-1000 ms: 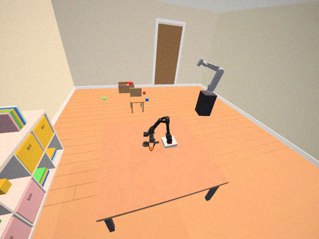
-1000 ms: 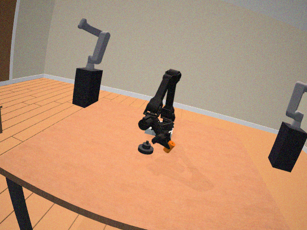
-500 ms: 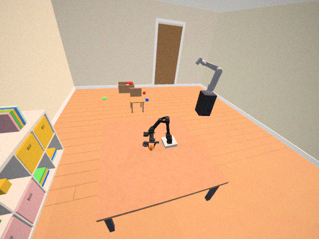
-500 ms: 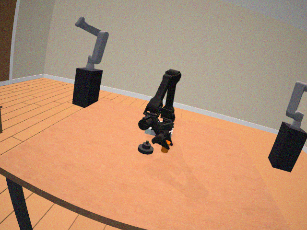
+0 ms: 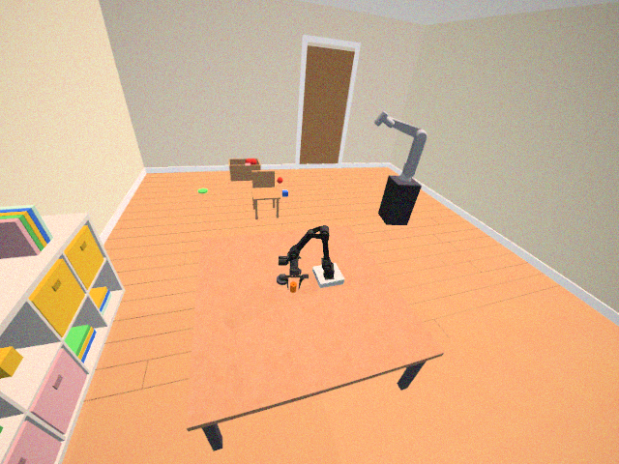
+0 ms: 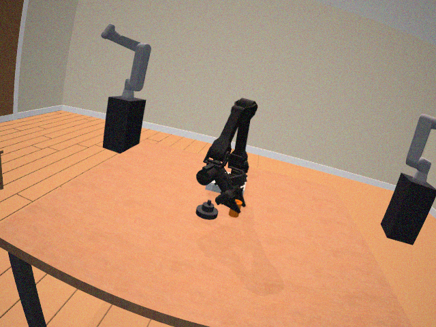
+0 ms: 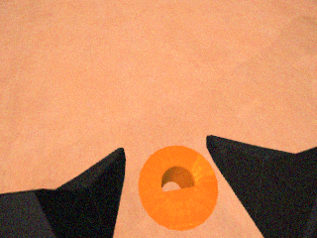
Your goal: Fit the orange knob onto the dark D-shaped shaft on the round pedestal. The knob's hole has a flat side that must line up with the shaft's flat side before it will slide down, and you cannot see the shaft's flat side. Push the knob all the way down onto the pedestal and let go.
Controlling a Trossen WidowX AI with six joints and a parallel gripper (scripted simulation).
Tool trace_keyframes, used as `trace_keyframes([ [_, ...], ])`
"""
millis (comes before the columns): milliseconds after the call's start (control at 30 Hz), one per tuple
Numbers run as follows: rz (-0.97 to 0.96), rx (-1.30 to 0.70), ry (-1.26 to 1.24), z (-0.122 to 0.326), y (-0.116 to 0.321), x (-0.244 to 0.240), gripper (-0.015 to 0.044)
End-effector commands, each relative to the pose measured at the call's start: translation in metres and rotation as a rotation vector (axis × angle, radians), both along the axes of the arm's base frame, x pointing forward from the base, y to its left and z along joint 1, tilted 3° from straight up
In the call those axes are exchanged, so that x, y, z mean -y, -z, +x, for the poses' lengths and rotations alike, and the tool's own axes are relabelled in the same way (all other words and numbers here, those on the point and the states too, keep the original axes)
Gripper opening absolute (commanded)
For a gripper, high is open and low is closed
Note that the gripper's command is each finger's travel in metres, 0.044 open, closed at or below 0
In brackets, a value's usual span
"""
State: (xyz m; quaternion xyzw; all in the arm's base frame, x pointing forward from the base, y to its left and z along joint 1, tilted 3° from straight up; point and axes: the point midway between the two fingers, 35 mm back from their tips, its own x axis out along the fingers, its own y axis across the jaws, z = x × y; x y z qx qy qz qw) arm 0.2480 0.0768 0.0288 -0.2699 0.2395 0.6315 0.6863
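Observation:
The orange knob [image 5: 293,288] [image 6: 232,212] [image 7: 178,213] stands upright on the table. The wrist view looks down on its top, where the D-shaped hole has its flat side toward the bottom of the picture. My gripper [image 6: 242,208] [image 7: 165,147] is open, with a fingertip on either side of the knob and a gap showing on both sides in the wrist view. The dark round pedestal [image 5: 281,279] [image 6: 206,213] stands beside the knob, to its left in the top and exterior views. Its short shaft [image 6: 209,201] is bare and points up. The shaft's flat side cannot be made out.
The arm's white base block [image 5: 328,275] stands on the table [image 5: 300,349] [image 6: 158,246], behind the gripper in the exterior view. The pedestal is the nearest object to the knob. A chair, shelves and other arms on black stands are away from the table.

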Motion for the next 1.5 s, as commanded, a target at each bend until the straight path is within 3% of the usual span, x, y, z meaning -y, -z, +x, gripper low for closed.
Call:
trace_keyframes([
  [0,0.002,0.000,0.000,0.000,0.000,0.000,0.0391],
  [67,0.002,0.000,0.000,0.000,0.000,0.000,0.0440],
  [300,0.002,0.000,0.000,0.000,-0.003,0.000,0.0440],
  [500,0.000,0.001,0.000,-0.005,-0.078,-0.001,0.0440],
  [700,-0.013,-0.005,-0.002,-0.006,-0.080,-0.001,0.0440],
  [900,-0.467,-0.111,-0.021,-0.011,-0.080,-0.003,0.0440],
  [1067,-0.815,-0.046,0.051,-0.007,-0.102,0.002,0.0440],
  [1467,-0.826,-0.041,0.055,-0.006,-0.103,0.002,0.0440],
])
